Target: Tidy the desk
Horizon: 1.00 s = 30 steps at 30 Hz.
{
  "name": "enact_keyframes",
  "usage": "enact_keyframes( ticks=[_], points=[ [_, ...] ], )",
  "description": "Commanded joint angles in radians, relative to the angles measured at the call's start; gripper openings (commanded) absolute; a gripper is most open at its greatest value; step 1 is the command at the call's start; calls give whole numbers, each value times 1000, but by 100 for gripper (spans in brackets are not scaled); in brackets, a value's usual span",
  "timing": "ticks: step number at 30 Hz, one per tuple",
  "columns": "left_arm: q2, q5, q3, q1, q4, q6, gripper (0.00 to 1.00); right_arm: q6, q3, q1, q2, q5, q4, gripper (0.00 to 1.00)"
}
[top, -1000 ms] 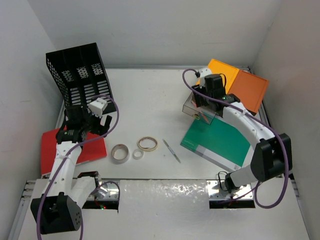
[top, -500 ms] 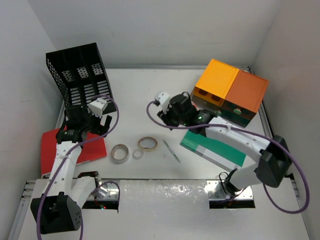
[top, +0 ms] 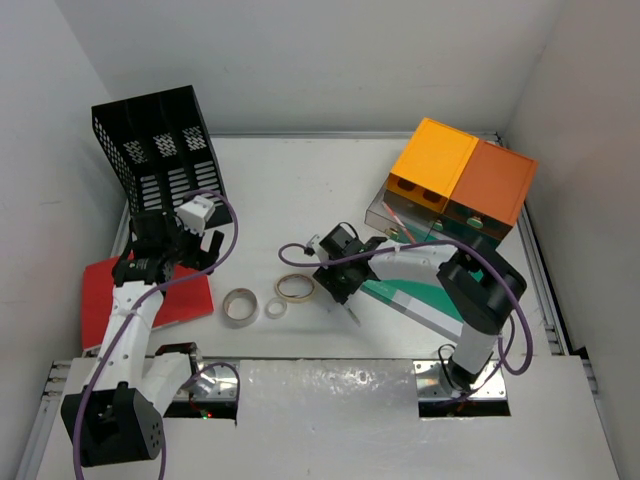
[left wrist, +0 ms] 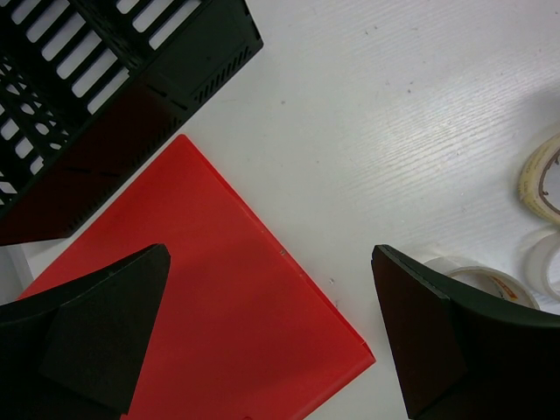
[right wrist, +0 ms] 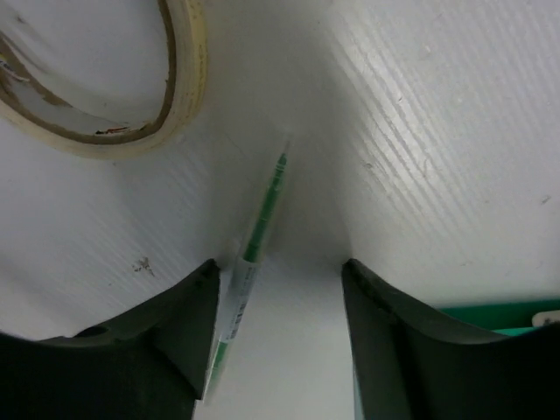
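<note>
Right fingers (right wrist: 398,341) astride pen (right wrist: 262,214) — desk (right wrist: 437,131) beneath

The desk (top: 290,190) holds tape rolls (top: 240,307), a pen (right wrist: 262,214), red folder (top: 188,298), mesh rack (top: 150,140).

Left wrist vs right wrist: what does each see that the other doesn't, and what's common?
Left wrist only: the rack, the red folder, a white tape roll and a small clear roll, framed by the open left gripper.
Right wrist only: the pen lying between the fingers of the open right gripper, and a corner of the green folder.
Both: the white desk and, apparently, the same tan tape roll, cut off at the left wrist view's right edge.
</note>
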<state>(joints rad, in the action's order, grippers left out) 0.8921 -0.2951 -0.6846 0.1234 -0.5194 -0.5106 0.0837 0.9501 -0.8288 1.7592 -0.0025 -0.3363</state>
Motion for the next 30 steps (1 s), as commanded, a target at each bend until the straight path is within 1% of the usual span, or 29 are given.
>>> enact_keyframes(
  ticks=[1,4,5,6,7,8,10,13,14,15,16,20,21,22,23,25,26,27,28,29,30],
  points=[
    [1,7,7,-1,39,11,100,59,-10,-16,16,-15,39,54],
    [2,8,7,-1,39,11,100,70,-10,-38,37,57,13,45],
    [2,8,7,-1,38,11,100,68,-7,-47,42,71,3,34],
    [2,8,7,-1,39,11,100,65,-5,-53,45,88,-9,27],
    [1,8,7,-1,39,11,100,64,-7,-58,46,91,-10,16],
    [1,8,7,-2,39,11,100,64,-7,-62,43,93,-15,0],
    [-1,7,8,-2,39,11,100,85,-8,-62,26,130,-21,0],
    [-2,8,8,-1,39,11,100,134,-13,-62,-70,203,2,0],
    [-2,8,8,-1,38,9,100,142,-20,-62,-143,205,52,0],
    [-1,8,7,-2,39,11,100,137,-24,-62,-182,196,84,0],
    [1,7,7,-2,39,11,100,128,-22,-62,-219,150,114,0],
    [1,7,7,-1,39,11,100,-16,4,-61,-387,-61,280,0],
    [1,7,7,-1,38,9,99,-36,9,-61,-458,-44,304,0],
    [-1,5,8,-2,39,6,100,-56,18,-59,-486,-6,309,0],
    [1,7,10,-2,42,7,100,-123,51,-59,-507,157,297,0],
    [1,5,10,-1,44,7,100,-192,87,-56,-524,399,290,0],
    [1,4,11,-1,44,6,99,-293,107,-47,-515,617,318,0],
    [-1,1,10,-1,44,6,100,-350,111,-33,-480,701,330,0],
    [-1,-1,10,-1,44,6,100,-398,119,23,-456,752,361,0],
    [1,-4,10,-1,44,6,100,-427,160,66,-428,753,320,0],
    [-1,-7,10,-1,45,6,100,-408,192,107,-368,728,260,0]
  ],
)
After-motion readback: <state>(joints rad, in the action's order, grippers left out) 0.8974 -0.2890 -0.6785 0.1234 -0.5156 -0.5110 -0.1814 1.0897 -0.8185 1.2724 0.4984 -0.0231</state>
